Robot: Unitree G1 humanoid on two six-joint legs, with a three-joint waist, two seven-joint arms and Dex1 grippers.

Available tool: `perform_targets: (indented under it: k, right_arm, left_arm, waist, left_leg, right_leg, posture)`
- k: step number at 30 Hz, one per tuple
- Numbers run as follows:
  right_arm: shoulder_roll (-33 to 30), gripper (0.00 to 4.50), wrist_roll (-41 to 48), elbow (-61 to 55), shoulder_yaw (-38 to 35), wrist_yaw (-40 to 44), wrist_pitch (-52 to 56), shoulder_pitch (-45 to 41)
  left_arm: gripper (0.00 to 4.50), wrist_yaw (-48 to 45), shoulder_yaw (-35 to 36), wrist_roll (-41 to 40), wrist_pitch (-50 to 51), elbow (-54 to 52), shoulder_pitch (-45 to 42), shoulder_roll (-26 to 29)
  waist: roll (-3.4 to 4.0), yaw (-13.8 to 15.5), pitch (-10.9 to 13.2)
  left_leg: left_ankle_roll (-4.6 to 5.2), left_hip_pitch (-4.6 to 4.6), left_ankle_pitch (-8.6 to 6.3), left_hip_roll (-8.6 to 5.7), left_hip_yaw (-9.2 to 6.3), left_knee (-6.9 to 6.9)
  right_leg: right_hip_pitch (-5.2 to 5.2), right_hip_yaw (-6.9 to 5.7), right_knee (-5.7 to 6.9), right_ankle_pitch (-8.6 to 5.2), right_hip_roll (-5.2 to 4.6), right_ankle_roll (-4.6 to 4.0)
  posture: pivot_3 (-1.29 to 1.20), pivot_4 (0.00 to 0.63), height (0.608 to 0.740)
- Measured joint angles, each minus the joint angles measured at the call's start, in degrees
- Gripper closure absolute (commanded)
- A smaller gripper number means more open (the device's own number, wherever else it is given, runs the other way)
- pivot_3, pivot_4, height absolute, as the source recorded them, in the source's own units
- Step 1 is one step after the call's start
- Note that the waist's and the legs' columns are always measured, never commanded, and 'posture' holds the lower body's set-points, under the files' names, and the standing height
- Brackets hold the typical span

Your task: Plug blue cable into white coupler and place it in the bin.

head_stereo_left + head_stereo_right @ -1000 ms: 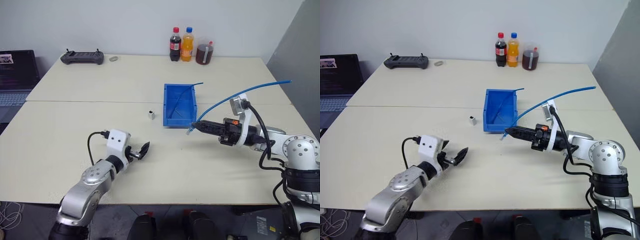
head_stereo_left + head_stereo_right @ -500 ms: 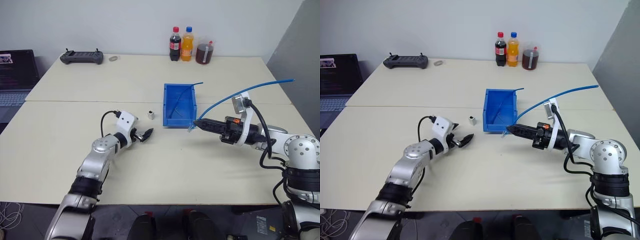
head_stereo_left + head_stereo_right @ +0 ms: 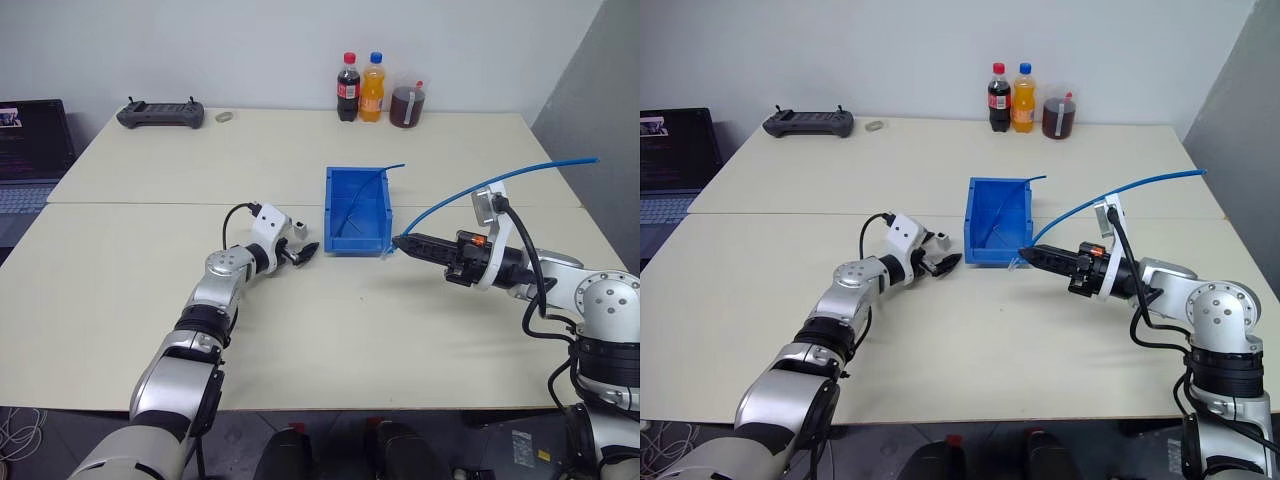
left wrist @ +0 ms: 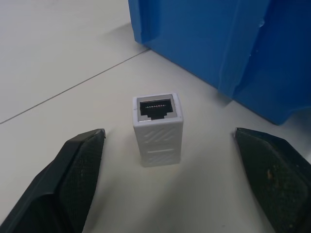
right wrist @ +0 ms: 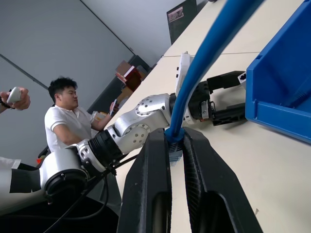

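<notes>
Head views: coupler (image 3: 299, 229) tiny, mostly in view beside left gripper's fingers, just left of bin (image 3: 357, 211); socket unreadable.
Left wrist: coupler upright on table (image 4: 58, 73), dark socket w/ contacts showing; fingers (image 4: 73, 167) spread wide either side, not touching.
Right wrist: right gripper (image 5: 176, 145) clamped on cable (image 5: 209, 53) near plug; plug mostly hidden betw fingers.

Looks like an office or a robotics lab room: two pale benches (image 3: 150, 300) pushed together against a plain white wall, a laptop (image 3: 28, 150) off to one side, a handheld controller (image 3: 160, 115), drink bottles (image 3: 360, 88) at the back, and a person (image 5: 63, 114) seated nearby holding a remote.
</notes>
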Motion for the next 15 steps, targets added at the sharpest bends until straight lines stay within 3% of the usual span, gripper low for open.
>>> perform_targets:
  k: [15]
  right_arm:
    - [1.1,4.40,0.7,-0.2,-0.3,-2.3,0.0,0.8]
  left_arm:
    - [3.55,-0.1,2.5,2.1,-3.2,7.0,-3.0,0.0]
  waist:
    - [-0.01,0.0,0.0]
  left_leg:
    - [-0.01,-0.07,0.00,0.01,-0.06,0.14]
  right_leg:
    - [-0.01,-0.07,0.05,0.01,0.00,0.00]
  posture:
    - [0.00,0.150,0.740]
